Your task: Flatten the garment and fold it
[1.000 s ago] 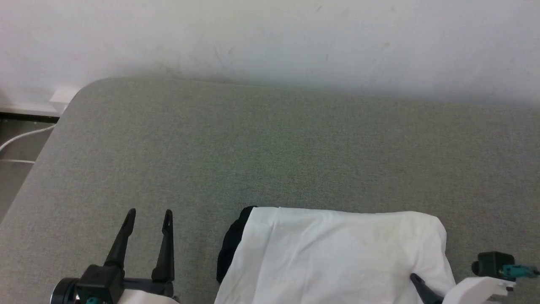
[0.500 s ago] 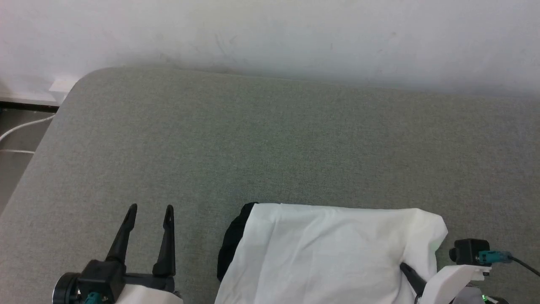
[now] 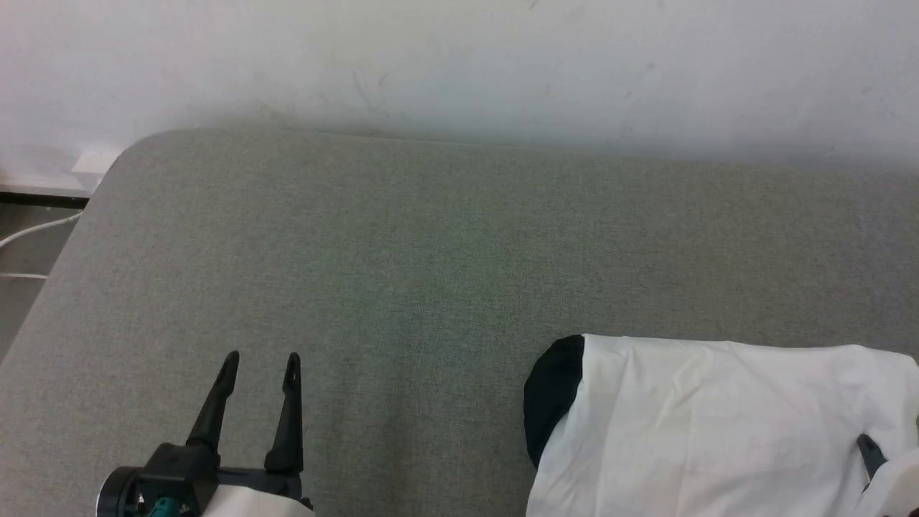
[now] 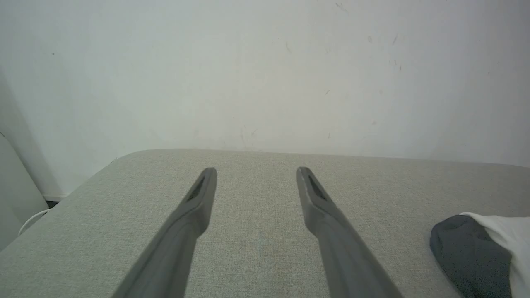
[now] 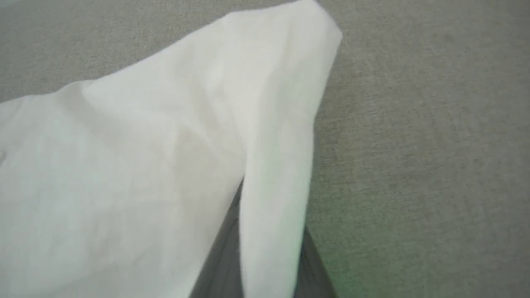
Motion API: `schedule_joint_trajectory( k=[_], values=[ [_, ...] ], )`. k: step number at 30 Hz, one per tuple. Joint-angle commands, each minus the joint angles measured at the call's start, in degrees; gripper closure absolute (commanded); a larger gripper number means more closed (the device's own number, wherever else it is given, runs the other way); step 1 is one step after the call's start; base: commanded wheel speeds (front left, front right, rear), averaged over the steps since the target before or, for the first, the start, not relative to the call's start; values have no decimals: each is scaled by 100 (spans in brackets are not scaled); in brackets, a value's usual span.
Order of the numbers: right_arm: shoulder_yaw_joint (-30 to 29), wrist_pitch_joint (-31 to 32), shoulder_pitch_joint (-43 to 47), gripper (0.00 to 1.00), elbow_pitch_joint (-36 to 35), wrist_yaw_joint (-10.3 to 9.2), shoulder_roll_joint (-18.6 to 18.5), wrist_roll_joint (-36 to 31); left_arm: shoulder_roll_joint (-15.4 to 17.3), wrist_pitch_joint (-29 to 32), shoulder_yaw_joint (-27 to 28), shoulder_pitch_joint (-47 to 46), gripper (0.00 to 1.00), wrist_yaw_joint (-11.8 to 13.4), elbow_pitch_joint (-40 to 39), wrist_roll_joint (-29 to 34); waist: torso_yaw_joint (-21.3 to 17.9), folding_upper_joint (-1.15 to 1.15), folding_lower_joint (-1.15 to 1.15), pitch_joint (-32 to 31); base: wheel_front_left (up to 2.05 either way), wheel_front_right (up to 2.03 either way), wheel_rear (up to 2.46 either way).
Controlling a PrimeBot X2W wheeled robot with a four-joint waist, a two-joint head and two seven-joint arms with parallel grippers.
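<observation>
Between the fingers of the right gripper [image 5: 271, 215] I've got a ridge of white cloth. The two dark fingers [image 5: 221, 265] sit on either side of a raised fold of the shirt [image 5: 145, 145] with the fabric caught between them, so that hand is pinching the shirt. From the fingers the fold runs straight ahead to a soft corner, the rest of the white body spreads off to their left, and bare grey cushion [image 5: 414, 145] lies to their right. From the head camera, the same gripper [image 3: 870, 452] is down in the lower right corner with one dark finger poking up out of the cloth, and the shirt [image 3: 718, 424] lies wrinkled but fairly flat on the cushion [image 3: 431, 251] just ahead of it and to its left. A black sleeve [image 3: 553, 402] sticks out from under the white at the end farthest from that hand. Over on the other side, the left gripper [image 3: 262, 357] hovers with its fingers spread wide and nothing between them, well apart from the shirt, which lies off to its right. Looking along those spread fingers [image 4: 256, 170], I see plain cushion beneath and ahead, the pale wall [image 4: 265, 74] beyond the tips, and the dark sleeve [image 4: 468, 252] far off to the right with a bit of white [image 4: 507, 234] over it. A white cable [image 3: 32, 228] trails on the floor left of that gripper, off the cushion's edge.
</observation>
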Motion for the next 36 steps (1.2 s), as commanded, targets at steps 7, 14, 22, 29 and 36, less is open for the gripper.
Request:
schedule_joint_trajectory(
  k=[7,14,22,29,36],
  values=[
    [80,131,167,100,-578,-13,97,-66,-74,-27,69,18,0,-66,77,72,-73,0,-1,-168,0,0,0],
    [684,700,555,100,-1731,-13,344,11,-104,-27,74,105,0,-95,96,77,-73,0,-1,-313,0,0,0],
    [1569,1246,665,100,-2444,-13,659,340,-128,-27,43,157,0,-121,89,62,49,0,-1,-368,0,0,0],
    [2223,1186,409,100,-2190,-13,785,553,-139,-27,34,147,0,-140,119,66,243,0,-1,-413,0,0,0],
    [2781,732,96,100,-1502,-13,791,910,-144,-27,-2,128,0,-155,165,88,436,0,-1,-434,0,0,0]
  ],
)
